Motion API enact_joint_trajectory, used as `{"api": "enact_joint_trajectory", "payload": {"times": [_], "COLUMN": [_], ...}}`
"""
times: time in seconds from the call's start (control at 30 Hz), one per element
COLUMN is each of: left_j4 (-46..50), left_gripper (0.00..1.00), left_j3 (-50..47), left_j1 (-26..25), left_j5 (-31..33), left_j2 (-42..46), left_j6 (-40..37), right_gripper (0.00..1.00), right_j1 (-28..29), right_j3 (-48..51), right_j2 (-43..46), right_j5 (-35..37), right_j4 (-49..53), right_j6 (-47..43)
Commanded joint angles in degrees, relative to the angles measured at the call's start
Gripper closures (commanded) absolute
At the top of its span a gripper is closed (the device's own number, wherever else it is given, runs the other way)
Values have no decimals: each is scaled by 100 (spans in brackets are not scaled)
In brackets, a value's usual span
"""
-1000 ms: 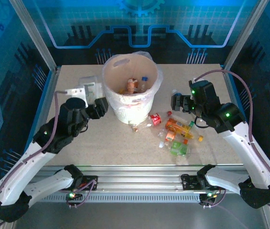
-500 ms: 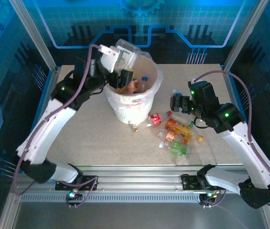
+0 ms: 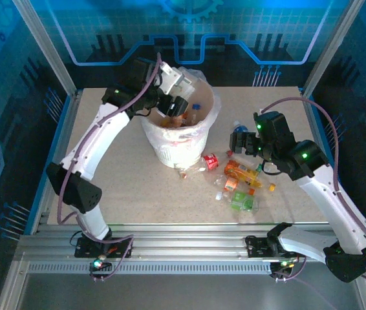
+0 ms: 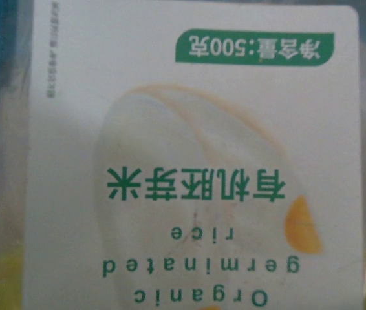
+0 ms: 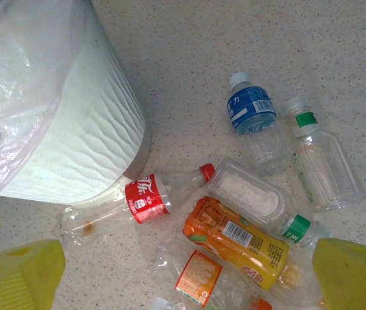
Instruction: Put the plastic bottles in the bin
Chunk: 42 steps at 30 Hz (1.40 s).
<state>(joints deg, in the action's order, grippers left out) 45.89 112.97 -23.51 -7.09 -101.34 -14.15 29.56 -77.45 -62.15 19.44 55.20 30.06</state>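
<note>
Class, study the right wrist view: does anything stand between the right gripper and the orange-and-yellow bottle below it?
Nothing visible does. The open right gripper hangs over the orange-and-yellow bottle with only air between; the white bin stands off to one side.

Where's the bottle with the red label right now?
In the right wrist view, the red-label bottle lies on its side on the table beside the foot of the bin, left of the orange bottle.

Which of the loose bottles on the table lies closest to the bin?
The red-labelled bottle, on its side right beside the bin's base; the rest lie farther out.
</note>
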Motion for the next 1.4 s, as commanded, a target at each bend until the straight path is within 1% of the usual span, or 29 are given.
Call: {"api": "enact_joint_trajectory", "payload": {"times": [0.0,0.27,0.4,0.63,0.83,1.03,1.2,1.27,1.37], "left_j4": [239,280,298,281,145,-285,-855,-1082,-1468], "left_gripper": [23,14,2,1,1,1,1,1,1], "left_j3": [219,-36,-30,-23,-46,-353,-1155,-1607,-2387], "left_j1": [67,72,66,68,67,57,-14,-171,-618], "left_j5": [-176,43,167,308,511,646,662,751,1018], "left_j2": [-171,-264,-246,-126,134,815,1790,2216,2867], "left_j6": [-245,-351,-388,-396,-187,347,897,1058,1160], "right_gripper": [0,0,0,0,0,0,0,0,0], "right_j1": [-39,-41,-38,-39,-42,-39,-45,-48,-93], "right_j3": [70,55,47,15,-3,-29,-29,0,56], "right_j2": [12,-14,-43,-78,-95,-159,-232,-227,-230], "right_j5": [-37,-34,-62,-72,-54,-3,62,126,165], "right_j4": [-70,-80,-91,-89,-83,-20,103,186,299], "right_j6": [103,87,86,75,65,70,86,107,133]}}
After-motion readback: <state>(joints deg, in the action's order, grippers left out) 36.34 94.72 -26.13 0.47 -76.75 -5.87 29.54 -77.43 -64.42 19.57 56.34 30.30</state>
